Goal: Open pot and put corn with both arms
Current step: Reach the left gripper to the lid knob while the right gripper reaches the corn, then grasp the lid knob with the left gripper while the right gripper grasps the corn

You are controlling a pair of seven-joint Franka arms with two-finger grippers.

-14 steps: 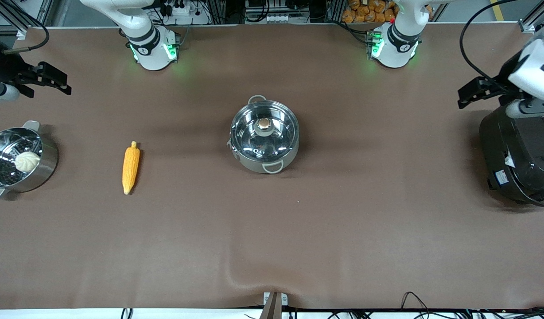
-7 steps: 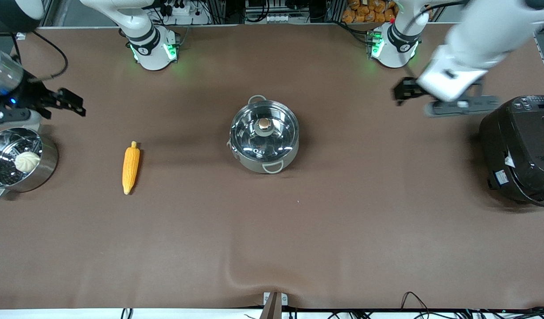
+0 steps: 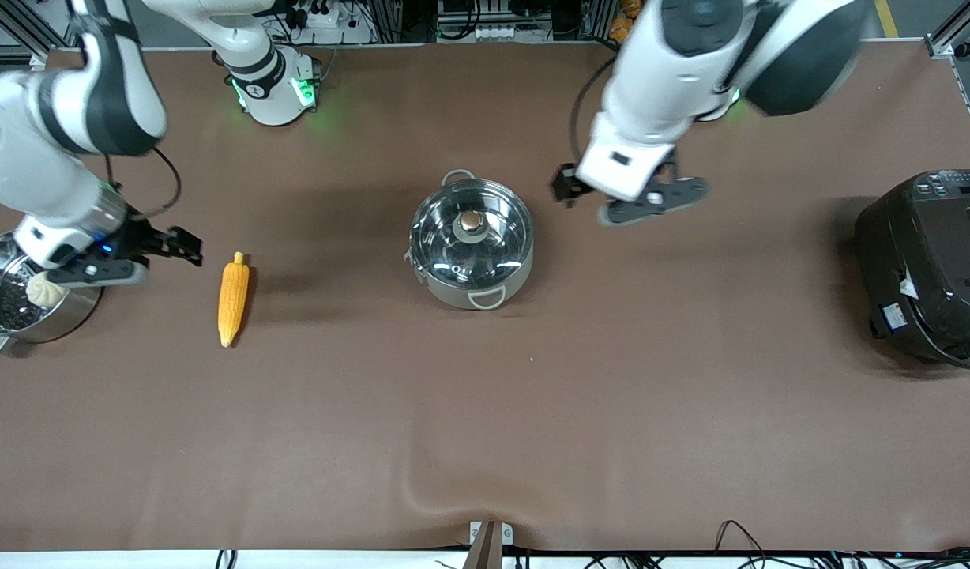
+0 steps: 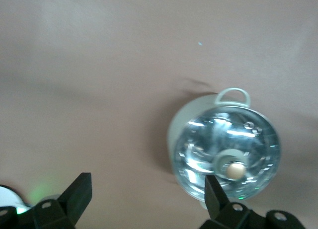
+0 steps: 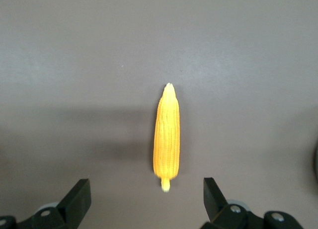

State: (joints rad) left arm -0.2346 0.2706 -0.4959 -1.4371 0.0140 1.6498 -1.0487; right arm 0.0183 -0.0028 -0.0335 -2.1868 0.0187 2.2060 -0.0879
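Note:
The grey-green pot (image 3: 471, 241) stands mid-table with its glass lid and tan knob (image 3: 471, 223) on it. It also shows in the left wrist view (image 4: 226, 154). My left gripper (image 3: 562, 188) (image 4: 146, 189) is open and empty, in the air beside the pot toward the left arm's end of the table. The yellow-orange corn (image 3: 233, 298) lies flat on the table toward the right arm's end. My right gripper (image 3: 181, 245) (image 5: 145, 193) is open and empty, in the air between the steamer pot and the corn. The corn (image 5: 167, 132) lies ahead of its jaws, stem end toward them.
A shiny steel steamer pot (image 3: 74, 304) with a white bun (image 3: 46, 291) stands at the right arm's end, partly covered by the right hand. A large black rice cooker (image 3: 927, 269) stands at the left arm's end. The brown cloth has a ripple (image 3: 453, 490) near the front edge.
Both arms have swung in from the table's ends. The left gripper came from over the rice cooker to beside the pot. The right gripper came past the steamer pot toward the corn.

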